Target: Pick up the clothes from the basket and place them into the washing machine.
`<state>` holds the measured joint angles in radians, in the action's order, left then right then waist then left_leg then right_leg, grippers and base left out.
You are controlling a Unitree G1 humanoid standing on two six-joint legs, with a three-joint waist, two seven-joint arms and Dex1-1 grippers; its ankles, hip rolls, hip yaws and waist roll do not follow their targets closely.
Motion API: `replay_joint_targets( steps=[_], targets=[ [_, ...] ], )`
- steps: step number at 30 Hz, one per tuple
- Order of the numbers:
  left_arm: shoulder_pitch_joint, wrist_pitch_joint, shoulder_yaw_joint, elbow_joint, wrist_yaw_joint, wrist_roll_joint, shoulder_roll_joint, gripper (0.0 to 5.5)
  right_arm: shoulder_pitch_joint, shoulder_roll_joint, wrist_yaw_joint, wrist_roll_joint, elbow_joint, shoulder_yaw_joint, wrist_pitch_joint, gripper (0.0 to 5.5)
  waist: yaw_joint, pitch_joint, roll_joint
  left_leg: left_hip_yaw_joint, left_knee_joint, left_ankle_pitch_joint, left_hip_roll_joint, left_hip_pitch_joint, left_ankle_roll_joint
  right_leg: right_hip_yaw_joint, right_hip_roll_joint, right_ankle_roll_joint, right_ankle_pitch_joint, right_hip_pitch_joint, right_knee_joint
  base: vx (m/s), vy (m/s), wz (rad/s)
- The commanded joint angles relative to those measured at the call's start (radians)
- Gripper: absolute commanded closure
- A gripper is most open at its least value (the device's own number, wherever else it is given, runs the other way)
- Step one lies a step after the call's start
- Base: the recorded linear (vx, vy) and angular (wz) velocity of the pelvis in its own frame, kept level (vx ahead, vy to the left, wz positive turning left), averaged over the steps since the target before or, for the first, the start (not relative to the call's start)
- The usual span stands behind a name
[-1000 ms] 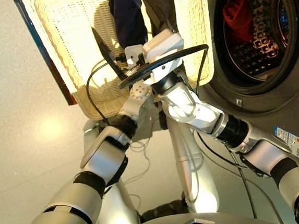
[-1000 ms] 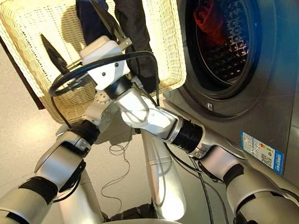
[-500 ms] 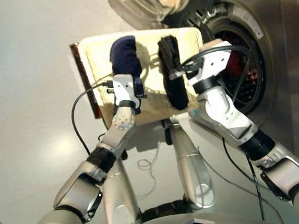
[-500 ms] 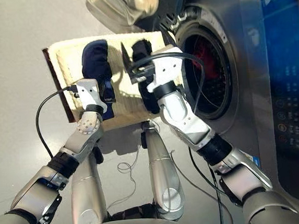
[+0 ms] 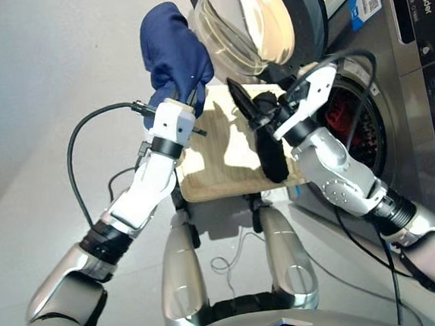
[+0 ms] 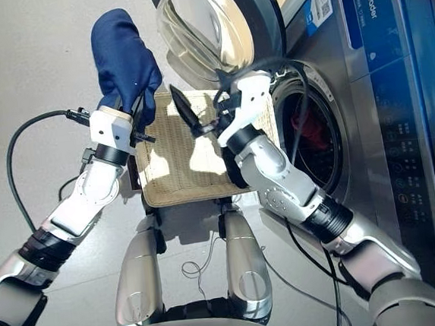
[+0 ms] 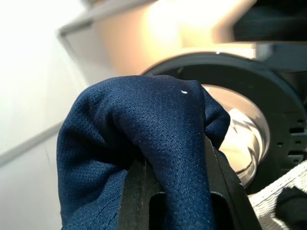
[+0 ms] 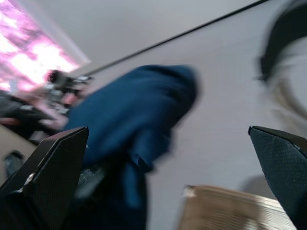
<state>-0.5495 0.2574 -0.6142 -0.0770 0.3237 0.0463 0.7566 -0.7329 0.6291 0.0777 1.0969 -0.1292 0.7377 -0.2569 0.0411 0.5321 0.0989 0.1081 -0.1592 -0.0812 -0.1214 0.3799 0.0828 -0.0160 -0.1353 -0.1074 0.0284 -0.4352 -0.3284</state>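
My left gripper [image 5: 184, 99] is shut on the navy blue cloth [image 5: 171, 51] and holds it high above the cream wicker basket [image 5: 217, 159]; its fingers [image 7: 139, 196] are wrapped in the cloth [image 7: 144, 139]. The black cloth [image 5: 272, 158] lies along the basket's right side. My right gripper [image 5: 258, 102] hovers over it, open and empty, with its fingers [image 8: 43, 182] spread wide. The washing machine [image 5: 416, 77] stands at the right with its door [image 5: 247, 23] swung open. A coral-red cloth [image 5: 342, 110] lies inside the drum.
The open glass door [image 6: 206, 27] hangs over the basket's far edge, close to the raised navy cloth [image 6: 123, 60]. Black cables loop from both wrists [image 5: 86, 136]. Pale floor [image 5: 38, 110] lies to the left of the basket.
The view has tilted upward. My left gripper has lifted the navy cloth out of the basket and up high. My right gripper stays open above the black cloth.
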Motion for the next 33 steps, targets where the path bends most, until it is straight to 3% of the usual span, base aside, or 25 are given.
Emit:
replay_joint_targets(
  steps=[1,11,18,19,22,29,33],
  targets=[
    [-0.094,0.082,-0.051,-0.142,0.021,-0.094,0.031,5.5,-0.11,0.057,-0.044,0.075,-0.139,0.013,-0.022,0.0,-0.009,-0.012,-0.008,0.026,-0.039,0.059,0.028,-0.067,0.024,0.011,-0.015,-0.06,-0.062,0.05,0.063,0.0,0.0,0.0],
    [-0.165,0.081,-0.13,-0.16,0.042,-0.165,0.096,5.5,-0.263,0.097,-0.049,0.106,-0.139,0.101,-0.034,0.0,-0.015,-0.012,-0.018,0.027,-0.056,0.058,0.026,-0.051,0.026,0.016,-0.016,-0.059,-0.06,0.039,0.056,0.0,0.0,0.0],
    [-0.194,0.072,-0.155,-0.176,0.058,-0.198,0.095,5.5,-0.272,0.104,-0.031,0.107,-0.13,0.118,-0.038,0.0,-0.015,-0.012,-0.027,0.025,-0.066,0.057,0.027,-0.037,0.027,0.017,-0.017,-0.057,-0.059,0.03,0.052,0.0,0.0,0.0],
    [-0.196,0.07,-0.156,-0.175,0.06,-0.201,0.094,5.5,-0.271,0.105,-0.028,0.108,-0.131,0.118,-0.039,2.01,-0.015,-0.012,-0.027,0.025,-0.066,0.058,0.027,-0.037,0.027,0.018,-0.017,-0.057,-0.059,0.03,0.051,0.0,0.0,0.0],
    [-0.198,0.064,-0.159,-0.17,0.067,-0.204,0.083,5.5,-0.265,0.102,-0.016,0.098,-0.128,0.113,-0.043,5.5,-0.014,-0.012,-0.03,0.025,-0.071,0.057,0.028,-0.029,0.026,0.019,-0.018,-0.056,-0.059,0.025,0.048,0.0,0.0,0.0],
    [-0.205,0.051,-0.169,-0.154,0.083,-0.23,0.067,5.5,-0.216,0.088,0.018,0.074,-0.134,0.084,-0.06,5.5,-0.013,-0.012,-0.029,0.024,-0.078,0.058,0.028,-0.017,0.025,0.017,-0.022,-0.056,-0.062,0.019,0.049,0.0,0.0,0.0],
    [-0.192,0.055,-0.14,-0.17,0.11,-0.25,0.051,5.5,-0.107,0.016,0.096,-0.139,-0.103,-0.034,-0.075,5.5,-0.008,-0.012,-0.038,0.02,-0.081,0.06,0.031,-0.01,0.02,0.021,-0.024,-0.055,-0.06,0.014,0.048,0.0,0.0,0.0]
  ],
)
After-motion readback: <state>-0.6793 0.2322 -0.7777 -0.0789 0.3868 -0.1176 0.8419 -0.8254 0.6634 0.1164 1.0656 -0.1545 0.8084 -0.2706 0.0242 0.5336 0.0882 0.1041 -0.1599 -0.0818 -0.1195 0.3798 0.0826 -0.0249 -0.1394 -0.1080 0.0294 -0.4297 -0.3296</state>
